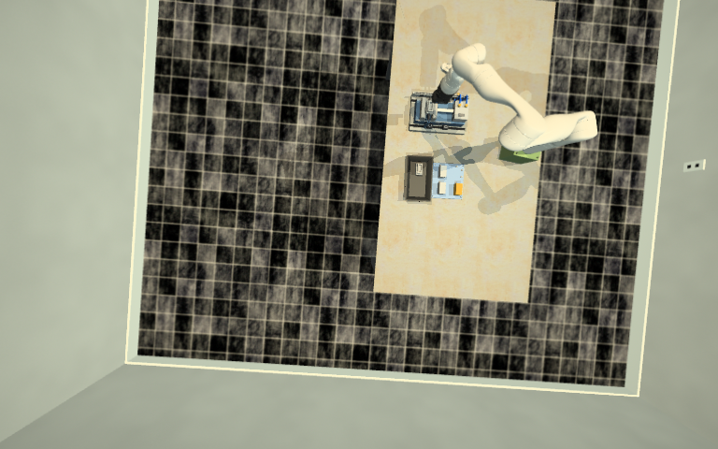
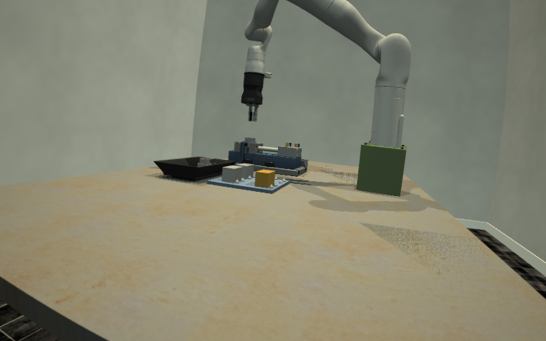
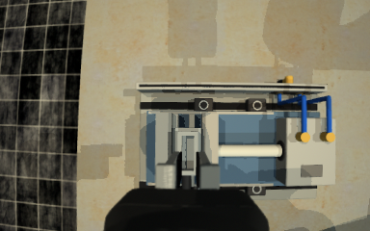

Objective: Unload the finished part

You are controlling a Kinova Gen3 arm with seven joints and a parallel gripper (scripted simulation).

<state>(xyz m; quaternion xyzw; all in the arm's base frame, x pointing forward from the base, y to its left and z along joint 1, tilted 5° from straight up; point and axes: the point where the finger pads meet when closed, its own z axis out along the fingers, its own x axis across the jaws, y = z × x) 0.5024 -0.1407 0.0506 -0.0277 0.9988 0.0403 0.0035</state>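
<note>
On the tan table [image 2: 225,257], the blue fixture plate [image 2: 249,184] comes first, carrying grey blocks and an orange block [image 2: 264,177], with the black outfeed tray [image 2: 177,166] beside it. Behind stands the vise [image 2: 267,157], the finished part [image 3: 188,144] clamped in it. High above hangs the gripper [image 2: 252,116], fingers partly spread and empty.

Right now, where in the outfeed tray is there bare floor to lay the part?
The black rectangular tray has one small grey part at its vise-side end; the floor beyond lies bare. It is crowded alongside: the blue plate of blocks flanks the tray.
</note>
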